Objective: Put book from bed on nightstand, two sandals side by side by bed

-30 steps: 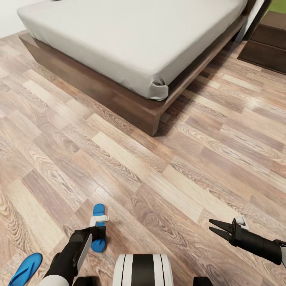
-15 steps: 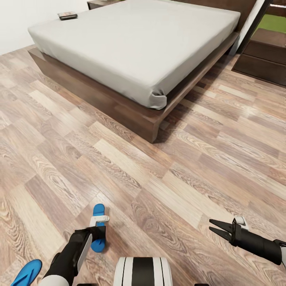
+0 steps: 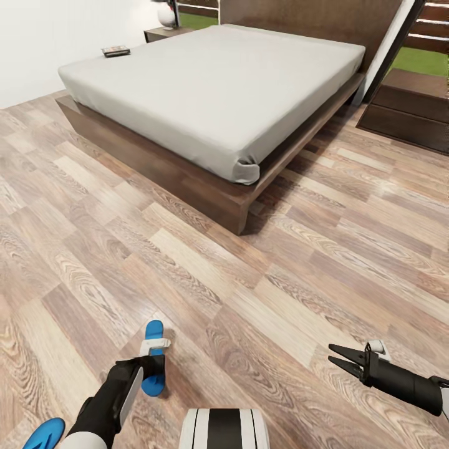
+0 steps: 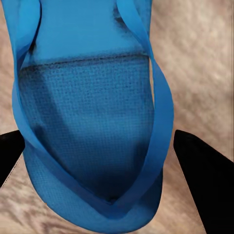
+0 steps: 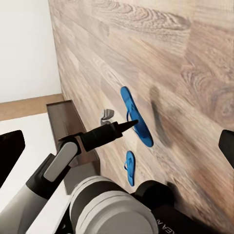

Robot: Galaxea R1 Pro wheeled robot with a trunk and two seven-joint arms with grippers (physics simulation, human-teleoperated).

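Sandal (image 3: pixel 153 358) number one is held up off the wood-plank floor (image 3: pixel 262 293) in the left gripper (image 3: pixel 153 368), its black fingers gripping the blue sandal from either side. Right gripper (image 3: pixel 340 358) is hovering above bare floor, jaws parted, holding nothing. Another sandal (image 3: pixel 43 433) is lying further left. Beyond, the bed (image 3: pixel 218 87) is carrying the book (image 3: pixel 116 51) near its far corner, beside a nightstand (image 3: pixel 165 32).

The big white bed (image 3: pixel 218 87) stands on the wood floor (image 3: pixel 262 293). A small book (image 3: pixel 116 51) lies near the bed's far left corner. One blue sandal lies on the floor, the other is held above it by the left gripper.
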